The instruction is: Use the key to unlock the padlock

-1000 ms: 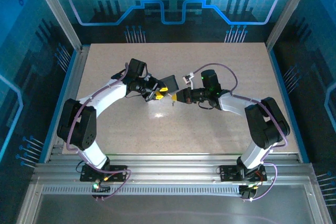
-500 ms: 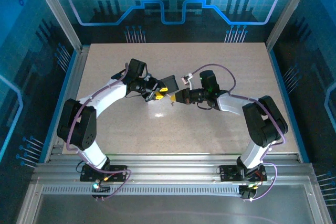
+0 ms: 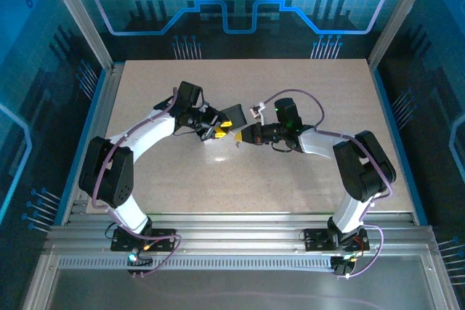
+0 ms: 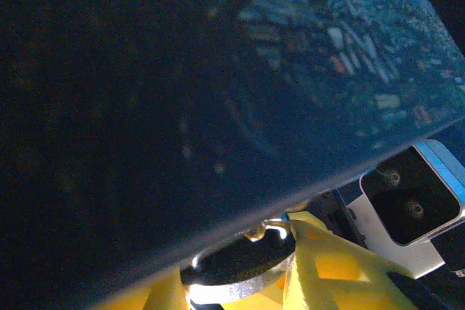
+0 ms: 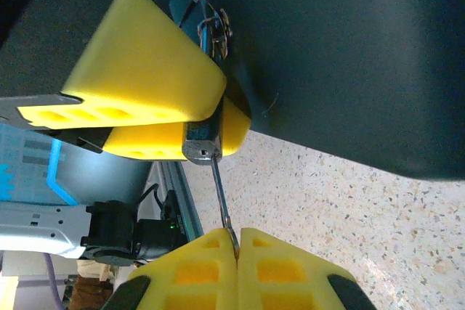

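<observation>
The left arm (image 3: 138,139) curves in from the near left corner of the table (image 3: 312,85) to its middle, and the left gripper (image 3: 216,131) is clamped on the padlock (image 5: 201,147). Its yellow fingers (image 5: 138,85) press the lock from both sides at a narrow gap, so that only the lock's bright metal end shows between them. A dark flat piece (image 3: 234,114) stands tilted just beyond that gripper, and a small metal ring (image 5: 212,25) hangs against its edge. Seen from the left wrist, this dark surface lies very close to the lens, with a yellow finger below it. The padlock sits above the middle of the table, its metal end turned right toward the other arm. The key (image 5: 221,201) meets that end. Its long axis runs left to right across the table, the tip pointing left at the lock. In the right wrist view the thin shaft runs almost straight from the fingers to the lock. I cannot tell how far the tip has gone in. The right gripper (image 3: 244,136) is pinched tight on the key's head, its two yellow pads (image 5: 276,266) touching. Compared with a second ago, the right arm (image 3: 360,168) has swung its wrist a little to the left, closer to the lock, while the left arm and the padlock keep their place.
</observation>
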Robot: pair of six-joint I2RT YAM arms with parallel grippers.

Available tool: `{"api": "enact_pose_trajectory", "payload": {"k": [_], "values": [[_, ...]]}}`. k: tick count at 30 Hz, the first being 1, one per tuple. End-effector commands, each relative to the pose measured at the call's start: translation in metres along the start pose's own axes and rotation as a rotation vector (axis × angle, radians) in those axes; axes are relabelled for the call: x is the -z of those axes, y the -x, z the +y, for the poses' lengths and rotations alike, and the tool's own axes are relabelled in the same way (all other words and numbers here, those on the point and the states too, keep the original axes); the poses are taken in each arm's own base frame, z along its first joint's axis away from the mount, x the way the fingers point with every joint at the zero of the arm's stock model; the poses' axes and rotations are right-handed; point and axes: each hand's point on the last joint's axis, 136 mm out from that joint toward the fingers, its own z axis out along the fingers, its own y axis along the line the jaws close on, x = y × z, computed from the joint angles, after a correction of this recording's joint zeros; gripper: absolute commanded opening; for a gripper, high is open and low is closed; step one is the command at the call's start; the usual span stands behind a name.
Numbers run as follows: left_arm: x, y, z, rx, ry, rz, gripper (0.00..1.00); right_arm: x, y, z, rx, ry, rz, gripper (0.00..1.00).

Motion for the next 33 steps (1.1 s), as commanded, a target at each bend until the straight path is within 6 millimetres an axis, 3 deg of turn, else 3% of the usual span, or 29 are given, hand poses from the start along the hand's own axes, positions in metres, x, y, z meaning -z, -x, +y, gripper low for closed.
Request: {"api": "enact_pose_trajectory", "payload": {"k": [1, 16, 33], "values": [[0.013, -0.01, -0.018, -0.043, -0.066, 0.021, 0.0, -0.007, 0.008, 0.01, 0.029, 0.03, -0.005, 0.0], [0.013, -0.006, -0.015, -0.029, -0.054, 0.003, 0.0, 0.007, 0.006, 0.013, 0.043, -0.001, -0.033, 0.0], [0.016, -0.008, -0.017, -0.033, -0.061, 0.001, 0.0, 0.006, 0.012, 0.01, 0.035, -0.018, -0.051, 0.0]]}}
